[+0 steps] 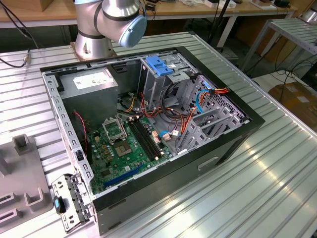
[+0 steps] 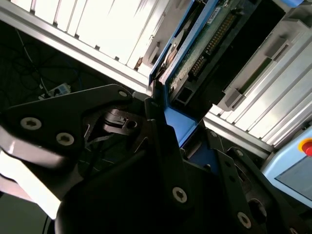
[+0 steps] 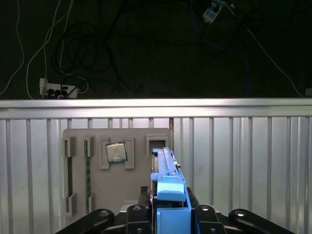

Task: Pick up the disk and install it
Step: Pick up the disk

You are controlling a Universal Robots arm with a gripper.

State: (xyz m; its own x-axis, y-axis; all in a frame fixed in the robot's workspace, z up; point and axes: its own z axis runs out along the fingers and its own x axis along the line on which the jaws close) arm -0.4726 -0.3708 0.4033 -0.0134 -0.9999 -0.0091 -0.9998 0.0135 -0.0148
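The gripper (image 3: pixel 170 213) has its jaws clamped on the disk (image 3: pixel 165 163), which stands on edge between them in both wrist views, with black fingers (image 2: pixel 157 127) pressed to either side of the blue plastic rail end. In the first wrist view the disk hangs in front of the ribbed metal tabletop (image 3: pixel 243 161), by a grey fixture plate (image 3: pixel 117 190) that carries a small square processor chip (image 3: pixel 116 152); whether it has cleared the plate cannot be told. The second wrist view shows the disk's green circuit board (image 2: pixel 207 41) bare along one face. In the exterior view the same plate (image 1: pixel 20 173) lies at that view's left, well apart from the blue-topped drive cage (image 1: pixel 161 67) at the far side of the open computer case (image 1: pixel 223 148). The disk is likely stiff and dense for its size, with smooth metal that could slide under a weak grip. It will not flex, but it should dislike knocks, and the exposed board looks fragile. The side rails and casing edges seem the sound places to hold it, as here, keeping pressure off the board.
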